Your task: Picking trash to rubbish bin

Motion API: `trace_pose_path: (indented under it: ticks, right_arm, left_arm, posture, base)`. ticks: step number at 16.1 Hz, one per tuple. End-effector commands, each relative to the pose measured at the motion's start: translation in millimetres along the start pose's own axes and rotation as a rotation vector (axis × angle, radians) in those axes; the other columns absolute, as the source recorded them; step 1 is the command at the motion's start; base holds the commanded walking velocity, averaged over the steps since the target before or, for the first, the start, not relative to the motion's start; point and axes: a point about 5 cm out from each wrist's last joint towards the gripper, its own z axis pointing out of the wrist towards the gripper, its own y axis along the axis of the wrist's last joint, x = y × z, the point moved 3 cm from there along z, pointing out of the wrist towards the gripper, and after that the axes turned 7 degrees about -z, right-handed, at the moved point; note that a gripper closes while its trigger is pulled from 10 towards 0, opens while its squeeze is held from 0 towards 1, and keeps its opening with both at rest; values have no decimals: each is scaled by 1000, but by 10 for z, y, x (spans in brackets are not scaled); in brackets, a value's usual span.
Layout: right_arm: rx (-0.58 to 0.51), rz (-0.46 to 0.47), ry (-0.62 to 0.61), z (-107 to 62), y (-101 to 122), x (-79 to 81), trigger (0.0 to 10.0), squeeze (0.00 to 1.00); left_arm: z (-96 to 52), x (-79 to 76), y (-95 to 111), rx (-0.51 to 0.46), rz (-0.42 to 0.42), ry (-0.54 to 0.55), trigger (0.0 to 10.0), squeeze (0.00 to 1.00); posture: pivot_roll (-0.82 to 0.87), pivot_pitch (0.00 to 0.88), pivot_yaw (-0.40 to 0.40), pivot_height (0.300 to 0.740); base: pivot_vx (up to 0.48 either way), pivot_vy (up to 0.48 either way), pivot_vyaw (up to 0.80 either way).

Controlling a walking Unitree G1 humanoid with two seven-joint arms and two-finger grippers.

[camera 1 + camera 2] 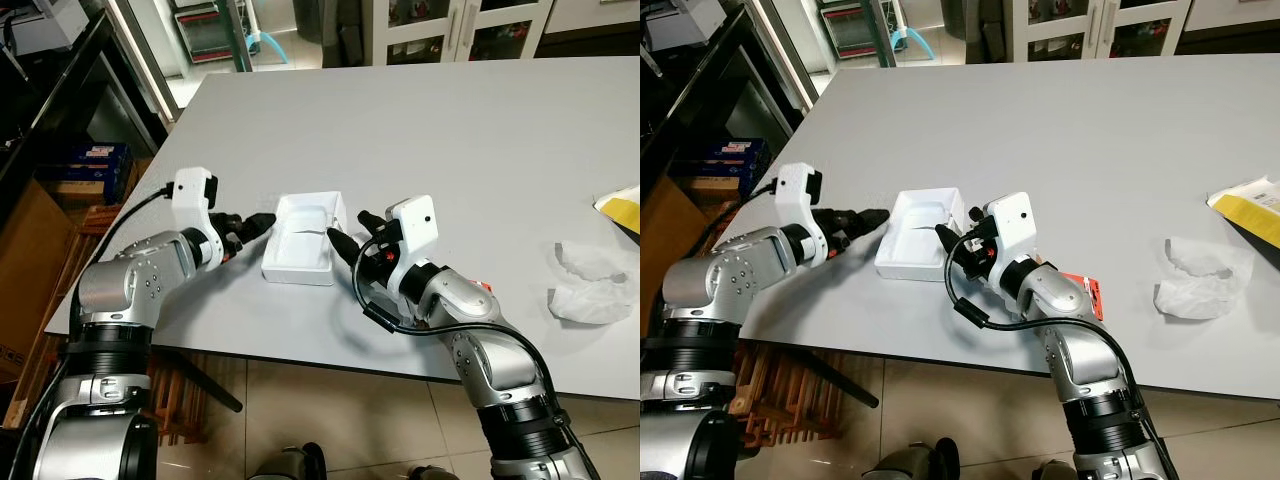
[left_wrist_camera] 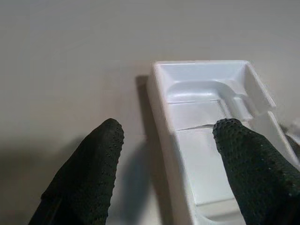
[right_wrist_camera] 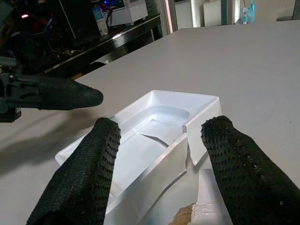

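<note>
A white plastic tray (image 1: 302, 240), cracked along one side, lies on the grey table (image 1: 450, 130) near its front edge. My left gripper (image 1: 262, 224) is at the tray's left side and open. In the left wrist view, one of its fingers (image 2: 84, 173) is over the table and the other over the tray's (image 2: 201, 93) inside, so they straddle the wall. My right gripper (image 1: 347, 226) is at the tray's right side, also open. The tray's torn near wall (image 3: 159, 154) sits between its fingertips.
Crumpled white paper (image 1: 590, 285) lies at the right of the table, with a yellow packet (image 1: 625, 210) beyond it at the edge. A red-and-white wrapper (image 1: 1087, 293) lies under my right forearm. Cardboard boxes (image 1: 30, 260) and shelving stand left of the table.
</note>
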Motion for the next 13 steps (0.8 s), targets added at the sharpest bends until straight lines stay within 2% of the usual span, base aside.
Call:
trace_pose_path:
  ticks: [1,4,9,13]
  right_arm:
    - [3,6,13,16,1,54,10000,0]
    - [2,8,6,14,0,45,10000,0]
    - [-1,12,-3,20,-1,52,10000,0]
    - [-1,14,-5,13,-3,53,10000,0]
  left_arm:
    - [8,-24,19,-4,-1,-27,10000,0]
    - [46,-94,51,-2,26,-67,10000,0]
    - [98,-42,-43,58,105,-17,10000,0]
    - [160,-56,-105,78,121,-8,10000,0]
  posture:
    - [-1,138,163,740]
    - [-5,139,166,740]
    - [-8,140,174,740]
    - [-16,140,176,740]
  base:
    - [0,0,0]
    - [0,0,0]
    - [0,0,0]
    - [0,0,0]
